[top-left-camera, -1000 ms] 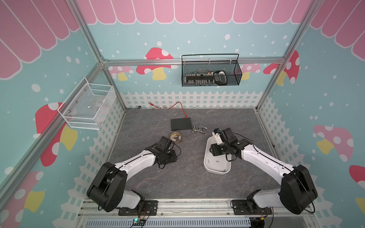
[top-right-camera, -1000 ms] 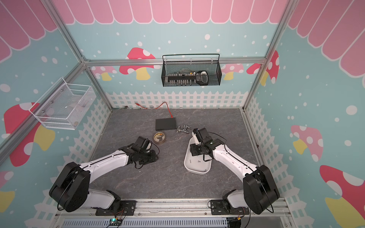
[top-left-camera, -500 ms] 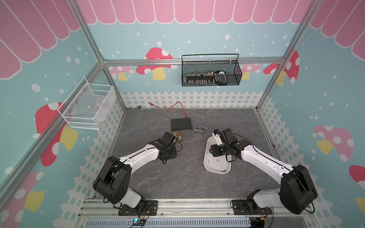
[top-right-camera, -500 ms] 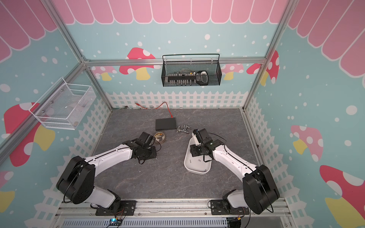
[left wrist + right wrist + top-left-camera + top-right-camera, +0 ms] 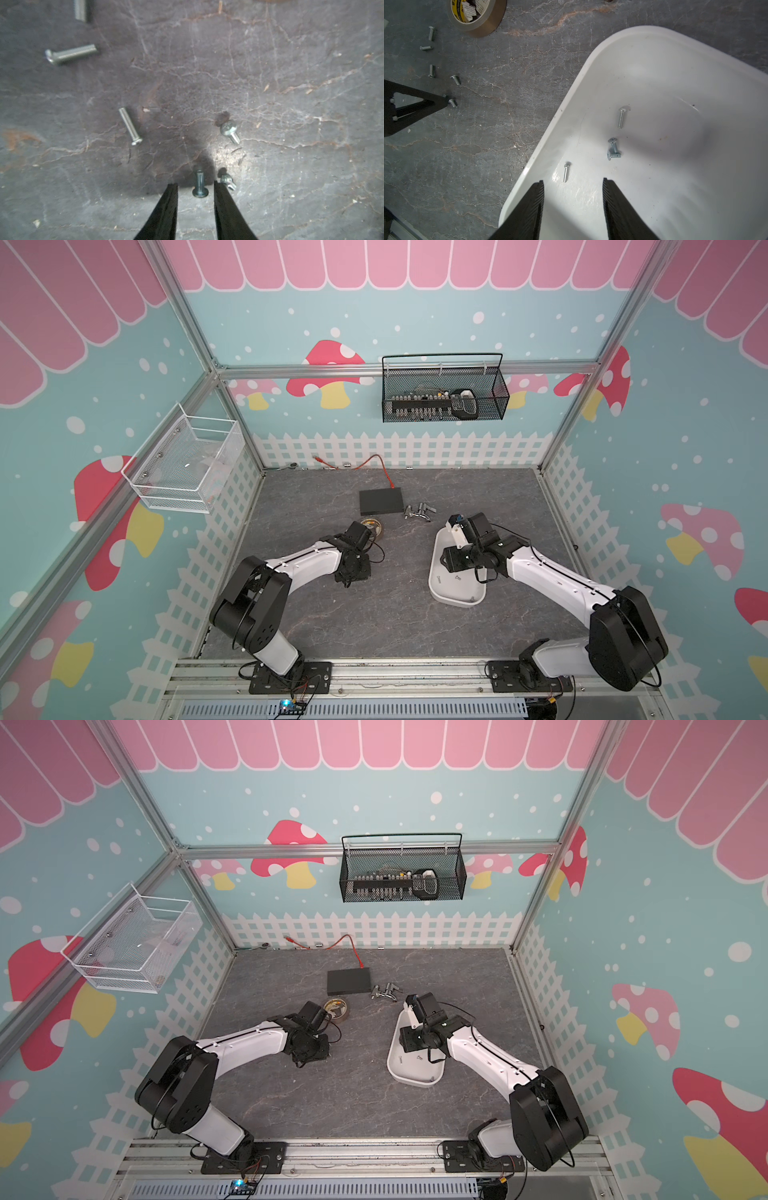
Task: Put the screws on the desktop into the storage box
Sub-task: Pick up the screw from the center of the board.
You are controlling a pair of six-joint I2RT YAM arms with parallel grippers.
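A dark grey, pale-veined desktop (image 5: 374, 626) fills the floor of the enclosure in both top views; the left arm (image 5: 303, 564) and the right arm (image 5: 548, 576) reach inward from the near rail. The white storage box (image 5: 455, 595) lies on the desktop under the right arm's wrist, lengthwise away from the rail; farther back sit a flat black box (image 5: 381, 502), a roll of brown tape (image 5: 372, 526) and a chrome faucet piece (image 5: 419, 512), near one another. The right gripper (image 5: 573, 181) hangs over the storage box close to one rim, jaws apart and nothing between them; a few screws (image 5: 621, 117) lie loose on the white floor beneath it. The left gripper (image 5: 195, 186) is down at the desktop near the tape, jaws parted; one screw (image 5: 200, 180) lies between the fingertips, head toward the camera, with a gap on either side. Five more screws are scattered on the stone ahead, the nearest (image 5: 227, 181) just outside one fingertip.
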